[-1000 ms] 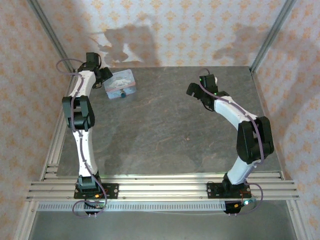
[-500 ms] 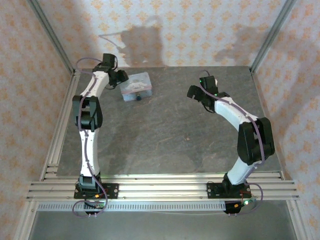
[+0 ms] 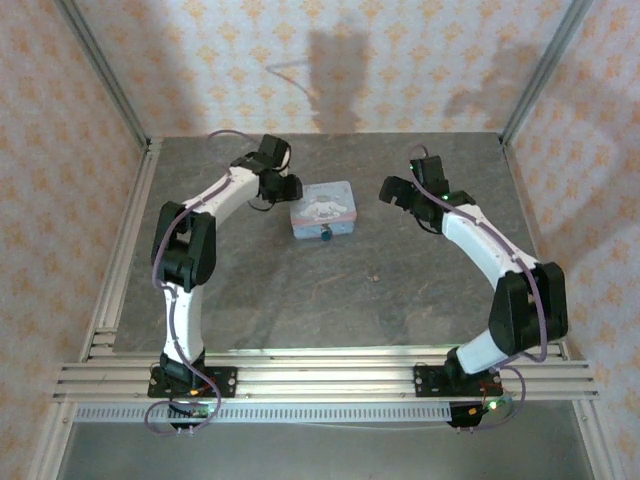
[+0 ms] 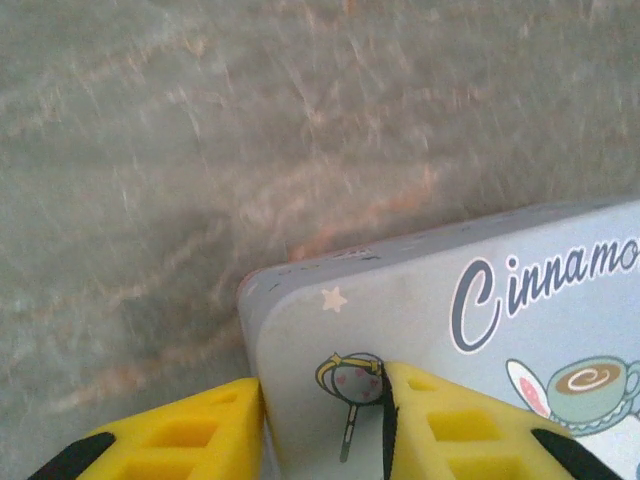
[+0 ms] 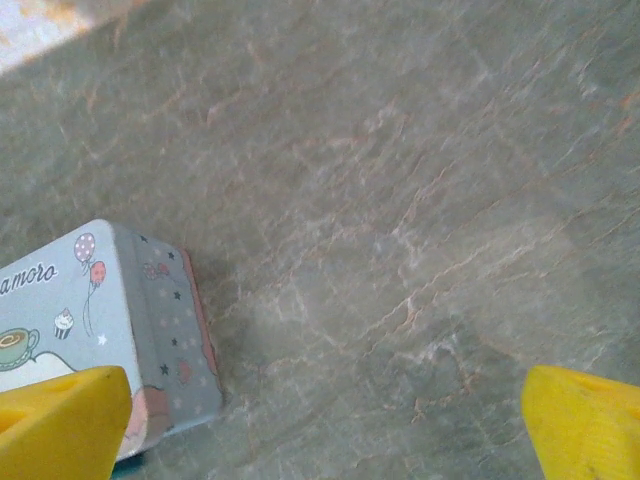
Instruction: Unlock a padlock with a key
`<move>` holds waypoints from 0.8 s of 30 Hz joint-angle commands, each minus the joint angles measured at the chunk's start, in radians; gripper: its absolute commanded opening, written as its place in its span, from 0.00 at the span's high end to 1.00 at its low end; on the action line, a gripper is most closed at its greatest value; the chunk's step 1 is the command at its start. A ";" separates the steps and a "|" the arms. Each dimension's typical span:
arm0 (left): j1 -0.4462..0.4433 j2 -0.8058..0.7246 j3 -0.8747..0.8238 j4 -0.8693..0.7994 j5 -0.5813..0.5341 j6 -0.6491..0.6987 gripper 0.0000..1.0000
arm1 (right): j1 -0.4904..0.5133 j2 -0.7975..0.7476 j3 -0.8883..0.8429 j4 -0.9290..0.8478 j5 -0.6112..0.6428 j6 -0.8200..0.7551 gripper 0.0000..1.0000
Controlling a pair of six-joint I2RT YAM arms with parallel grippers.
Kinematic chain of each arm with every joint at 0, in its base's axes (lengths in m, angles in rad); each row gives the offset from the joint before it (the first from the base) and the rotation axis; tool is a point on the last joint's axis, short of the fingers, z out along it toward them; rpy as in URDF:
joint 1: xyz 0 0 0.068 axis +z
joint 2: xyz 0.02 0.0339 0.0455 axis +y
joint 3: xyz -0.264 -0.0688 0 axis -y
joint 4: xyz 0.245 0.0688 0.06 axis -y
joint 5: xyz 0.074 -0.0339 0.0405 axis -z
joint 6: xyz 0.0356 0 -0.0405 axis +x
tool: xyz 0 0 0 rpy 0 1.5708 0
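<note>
The padlock (image 3: 324,238) is a tiny dark teal speck hanging at the near edge of the tin box (image 3: 324,205), about midway along that side; it is too small to tell how its shackle stands. The box is pale blue with a pink side band and a cartoon figure on its lid, and it lies flat on the grey stone-patterned surface (image 3: 380,290), in the far half, between the two arms.

The left hand (image 3: 285,190) is at the box's left end. In the left wrist view its yellow fingers (image 4: 180,440) straddle that end near a corner, one lying on the printed lid and the other down outside the wall.

The right hand (image 3: 393,192) hangs just right of the box and apart from it. In the right wrist view its two yellow fingers (image 5: 585,415) are spread wide, with bare surface between them and the box's right end at the lower left.
</note>
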 commanded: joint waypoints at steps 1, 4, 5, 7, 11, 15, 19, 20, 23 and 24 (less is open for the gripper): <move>0.006 -0.084 -0.099 -0.023 -0.096 0.028 0.56 | 0.001 0.104 0.122 -0.101 -0.116 0.018 0.00; 0.006 -0.202 -0.174 -0.003 -0.116 0.006 0.47 | 0.007 0.144 0.137 -0.068 -0.213 0.088 0.04; 0.006 -0.240 -0.200 0.002 -0.122 -0.008 0.45 | 0.010 0.141 0.117 -0.040 -0.239 0.110 0.04; 0.006 -0.311 -0.270 0.036 -0.108 -0.049 0.44 | 0.022 0.130 0.076 0.000 -0.262 0.133 0.05; -0.002 -0.408 -0.467 0.227 0.015 -0.182 0.45 | 0.034 0.159 0.061 0.012 -0.290 0.131 0.07; -0.046 -0.416 -0.558 0.341 0.057 -0.265 0.46 | 0.057 0.218 0.073 0.033 -0.319 0.121 0.20; -0.085 -0.371 -0.569 0.391 0.064 -0.294 0.47 | 0.082 0.283 0.092 0.041 -0.330 0.122 0.29; -0.089 -0.354 -0.565 0.399 0.062 -0.296 0.47 | 0.086 0.299 0.097 0.042 -0.334 0.122 0.29; -0.098 -0.304 -0.543 0.431 0.077 -0.299 0.48 | 0.086 0.333 0.112 0.052 -0.343 0.127 0.30; -0.100 -0.286 -0.529 0.441 0.083 -0.299 0.49 | 0.086 0.343 0.119 0.052 -0.342 0.127 0.34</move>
